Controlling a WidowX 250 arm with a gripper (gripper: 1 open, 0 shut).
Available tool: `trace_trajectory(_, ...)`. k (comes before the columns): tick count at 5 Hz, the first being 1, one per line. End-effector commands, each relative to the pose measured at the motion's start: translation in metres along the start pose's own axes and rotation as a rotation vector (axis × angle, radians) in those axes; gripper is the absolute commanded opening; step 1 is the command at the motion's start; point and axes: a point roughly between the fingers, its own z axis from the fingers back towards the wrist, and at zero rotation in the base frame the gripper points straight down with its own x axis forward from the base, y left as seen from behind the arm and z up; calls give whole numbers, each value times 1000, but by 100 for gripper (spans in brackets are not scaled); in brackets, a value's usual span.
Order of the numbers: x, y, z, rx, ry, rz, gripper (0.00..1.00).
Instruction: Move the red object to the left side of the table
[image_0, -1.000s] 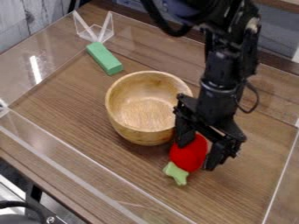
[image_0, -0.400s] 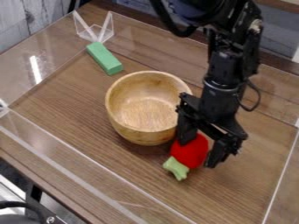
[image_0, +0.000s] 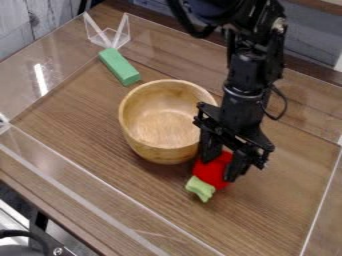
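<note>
A brown wood-grain table (image_0: 80, 130) edged by low clear acrylic walls fills the view. The black arm stands almost straight down, so its gripper (image_0: 227, 166) can take a low thing from above. A wooden bowl (image_0: 166, 122) sits mid-table, crowding the approach from the left. A green rectangular block (image_0: 118, 66) lies far back. The red toy fruit (image_0: 211, 173) rests on the table between the jaws, its green stub poking toward the camera; whether they already pinch it I cannot tell.
</note>
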Motion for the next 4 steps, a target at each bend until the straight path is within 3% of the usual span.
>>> trace_trajectory(1, 5, -12, 27, 7, -49, -42, 100)
trace_trajectory(2, 6, -20, 35, 14, -41, -82, 100)
trace_trajectory(4, -5, -12, 26, 21, 2, -222, 100)
